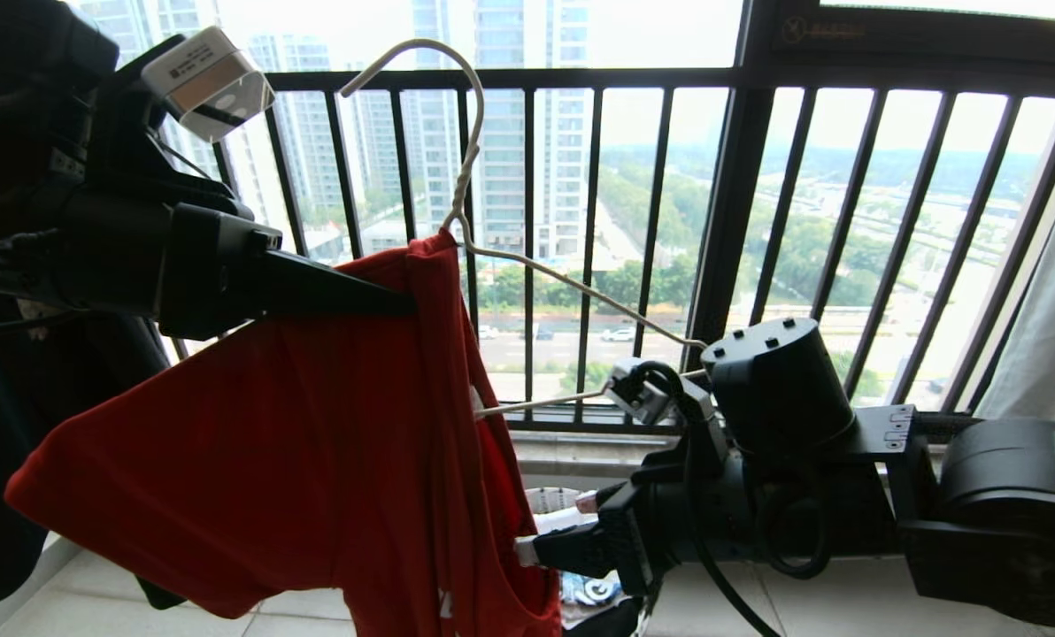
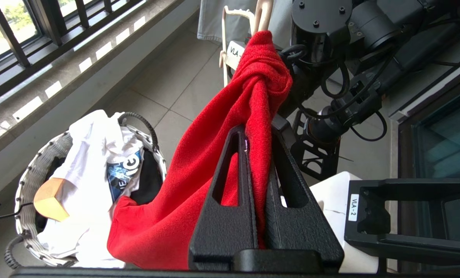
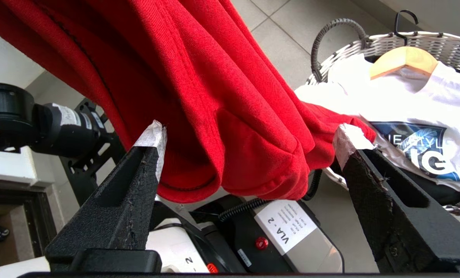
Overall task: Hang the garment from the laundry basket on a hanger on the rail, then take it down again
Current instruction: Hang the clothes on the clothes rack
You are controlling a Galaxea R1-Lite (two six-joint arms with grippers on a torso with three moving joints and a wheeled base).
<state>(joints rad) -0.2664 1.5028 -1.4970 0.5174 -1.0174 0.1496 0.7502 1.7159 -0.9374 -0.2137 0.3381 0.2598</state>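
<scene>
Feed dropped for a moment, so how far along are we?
Done: the red T-shirt is out of the basket. In hand: the left claw pinches its collar beside the wire hanger, one hanger arm still bare; the right claw stands open at the shirt's loose edge. Left: finish threading, hang, take down.

Two hangers, one basket

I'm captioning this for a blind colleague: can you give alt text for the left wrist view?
The left gripper, jaws shut, pinches a bunched red T-shirt hanging on a whitish hanger. Beside it on the tiled floor, a woven laundry basket holds a white printed T-shirt.
</scene>
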